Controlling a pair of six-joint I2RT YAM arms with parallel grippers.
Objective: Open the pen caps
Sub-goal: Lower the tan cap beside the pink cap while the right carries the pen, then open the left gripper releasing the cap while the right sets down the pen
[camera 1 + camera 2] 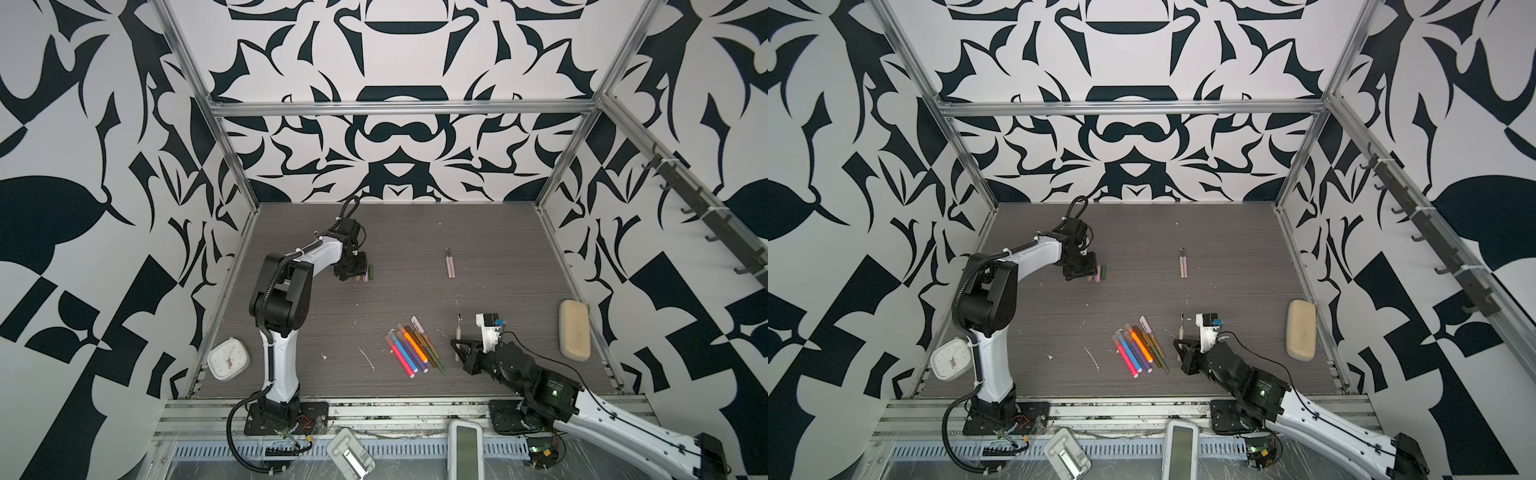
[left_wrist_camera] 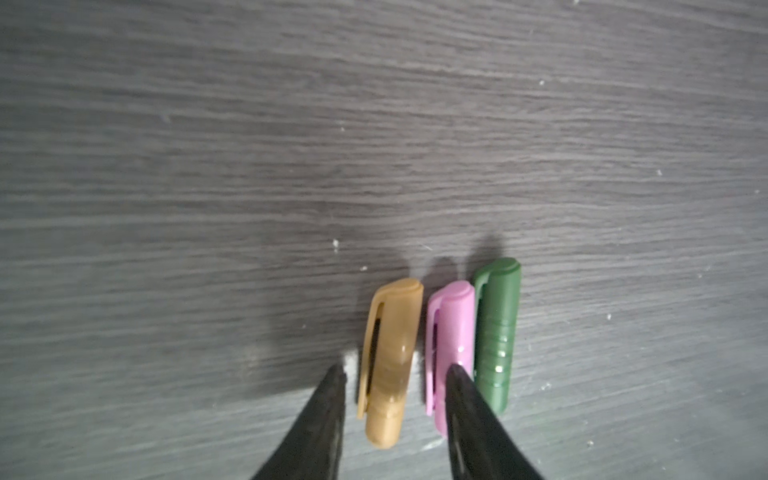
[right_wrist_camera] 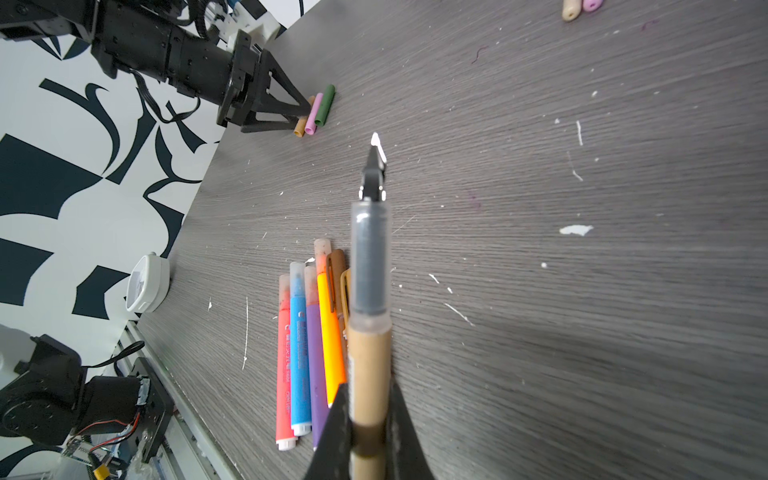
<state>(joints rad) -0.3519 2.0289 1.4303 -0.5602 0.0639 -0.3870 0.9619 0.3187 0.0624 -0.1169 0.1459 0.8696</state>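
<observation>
Three loose pen caps lie side by side on the dark table: tan point(image 2: 388, 361), pink point(image 2: 453, 324) and dark green point(image 2: 498, 328). My left gripper point(image 2: 398, 373) is open low over them. The tan cap lies between its fingers with a gap on each side, and one fingertip point(image 2: 457, 374) overlaps the pink cap. In both top views these caps point(image 1: 369, 273) point(image 1: 1101, 273) sit at the far left. My right gripper point(image 3: 370, 399) point(image 1: 457, 351) is shut on an uncapped tan pen point(image 3: 370, 357) whose black nib points away. Several capped pens point(image 1: 415, 347) point(image 3: 307, 345) lie in a row beside it.
Two uncapped pens point(image 1: 449, 264) lie at the far middle. A white alarm clock point(image 1: 228, 358) stands at the front left corner. A beige pencil case point(image 1: 574, 334) lies by the right wall. White devices point(image 1: 465, 449) rest on the front rail.
</observation>
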